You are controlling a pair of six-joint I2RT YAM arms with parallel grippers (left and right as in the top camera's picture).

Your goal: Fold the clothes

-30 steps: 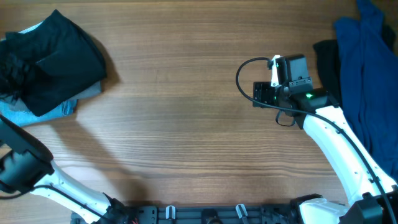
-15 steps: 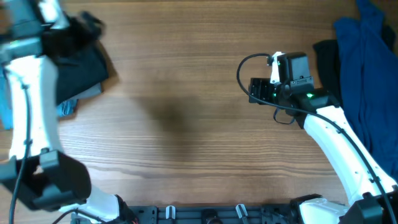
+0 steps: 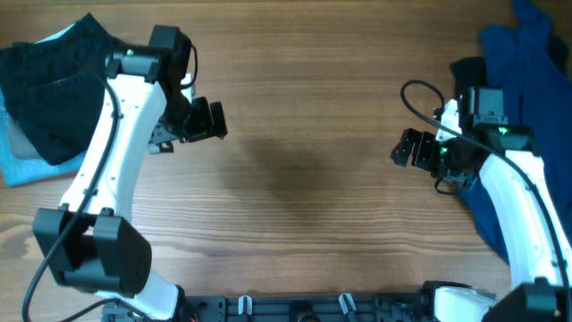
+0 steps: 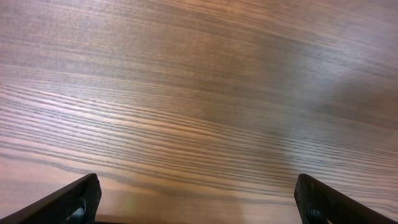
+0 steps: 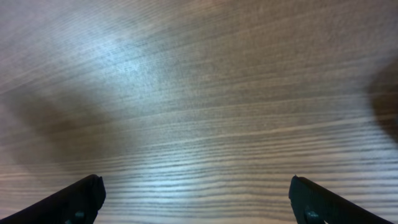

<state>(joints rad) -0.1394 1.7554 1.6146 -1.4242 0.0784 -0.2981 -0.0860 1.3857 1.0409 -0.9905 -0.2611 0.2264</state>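
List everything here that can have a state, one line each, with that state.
left gripper, jaws open, empty, over the table.
right gripper, jaws open, empty, over the table.
black garment, rumpled, unfolded, lying on the light-blue garment.
light-blue garment, mostly covered.
royal blue garment, rumpled, unfolded.
dark garment, mostly hidden, state unclear.

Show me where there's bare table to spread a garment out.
Bare table runs across the middle, between the left gripper and right gripper, down to the near edge. Crowded: black garment far left, royal blue garment at right.
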